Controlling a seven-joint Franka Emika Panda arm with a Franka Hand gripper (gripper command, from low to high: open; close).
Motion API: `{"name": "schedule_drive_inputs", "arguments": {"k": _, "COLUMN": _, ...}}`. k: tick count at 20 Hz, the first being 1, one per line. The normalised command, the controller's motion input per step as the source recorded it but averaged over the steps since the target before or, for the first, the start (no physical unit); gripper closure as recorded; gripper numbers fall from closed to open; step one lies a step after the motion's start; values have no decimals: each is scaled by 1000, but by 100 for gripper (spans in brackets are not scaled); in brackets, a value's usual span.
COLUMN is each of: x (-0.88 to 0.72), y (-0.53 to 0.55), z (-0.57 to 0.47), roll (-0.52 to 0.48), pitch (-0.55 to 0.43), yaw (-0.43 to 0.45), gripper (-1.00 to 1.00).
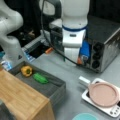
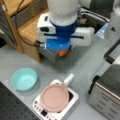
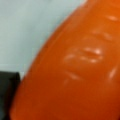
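Observation:
An orange carrot (image 3: pixel 75 70) fills nearly the whole wrist view, with pale grey table behind it at the top left. In both front views only a small piece of the carrot (image 1: pixel 79 60) (image 2: pixel 63 53) shows, sticking out under the arm's hand. My gripper (image 1: pixel 75 61) (image 2: pixel 62 51) points down at the middle of the grey table and is shut on the carrot. The hand's white and blue body hides the fingers in both front views. A dark finger edge (image 3: pixel 7 95) shows at the wrist view's bottom left.
A silver toaster oven (image 1: pixel 105 47) stands behind the gripper. A white cooker (image 1: pixel 110 108) carries a pink pan (image 1: pixel 103 94). A grey tray (image 1: pixel 56 87) holds a yellow pepper (image 1: pixel 26 70) and a green vegetable (image 1: pixel 40 78), beside a wooden shelf (image 1: pixel 20 100). A teal bowl (image 2: pixel 24 78) sits near the cooker.

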Motion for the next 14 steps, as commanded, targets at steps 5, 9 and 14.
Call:
{"name": "schedule_drive_inputs", "arguments": {"k": 5, "x": -246, "y": -161, "z": 36, "roll": 35, "pitch": -95, "yaw": 407, "gripper": 100}}
{"name": "schedule_drive_inputs", "arguments": {"k": 9, "x": -225, "y": -108, "z": -62, "roll": 70, "pitch": -67, "yaw": 290, "gripper": 100}}
{"name": "schedule_drive_inputs", "arguments": {"k": 14, "x": -133, "y": -138, "z": -122, "roll": 118, "pitch": -66, "yaw": 273, "gripper": 100}}
